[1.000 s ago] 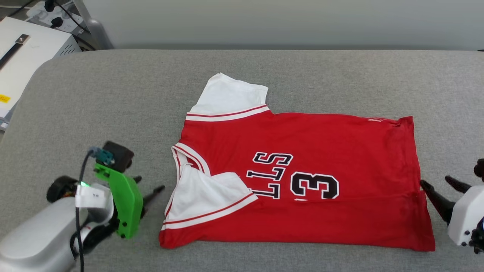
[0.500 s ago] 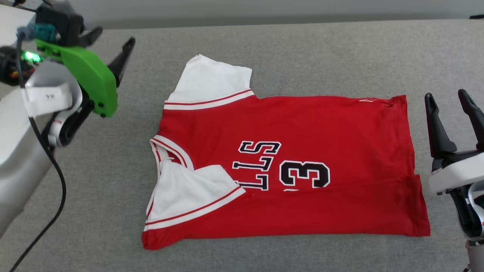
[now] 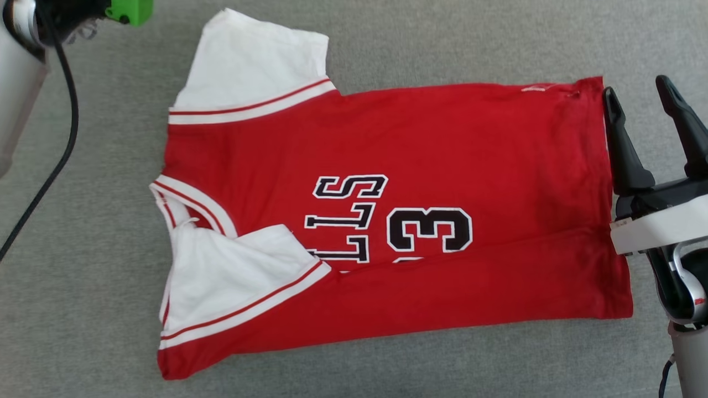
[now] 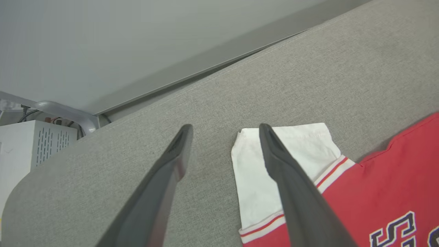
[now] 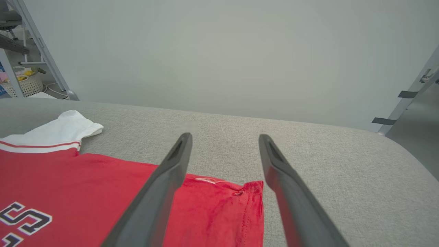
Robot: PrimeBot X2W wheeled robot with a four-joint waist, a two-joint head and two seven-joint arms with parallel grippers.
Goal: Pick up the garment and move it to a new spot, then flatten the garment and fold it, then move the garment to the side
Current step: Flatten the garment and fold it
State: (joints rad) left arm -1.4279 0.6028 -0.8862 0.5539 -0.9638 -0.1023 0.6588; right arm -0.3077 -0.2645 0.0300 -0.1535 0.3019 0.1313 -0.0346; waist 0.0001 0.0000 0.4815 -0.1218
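Garment [image 3: 442, 138] laid flat on the grey table [image 3: 387, 44], front up, collar toward the robot's left and hem toward its right. Near sleeve [image 3: 232, 276] folded in over the chest, covering the start of the black lettering [image 3: 345, 221] and leaving "LLS" and a 3 readable. Far sleeve [image 3: 254, 61] spread out flat. Right gripper [image 3: 636, 87] just beside the hem's far corner, jaws spread and empty. One finger [image 3: 622, 149] overlapping the red edge in the head view, contact impossible to judge. Same corner in plain view between the fingers in the right wrist view. Left gripper [image 4: 225, 126] above the table by the far sleeve, jaws spread and empty, one finger crossing the white cloth in the left wrist view. In the head view, its green mount [image 3: 130, 10], pale forearm [image 3: 16, 83] and black cable [image 3: 55, 138] at the upper left, fingers cut off by the frame edge.
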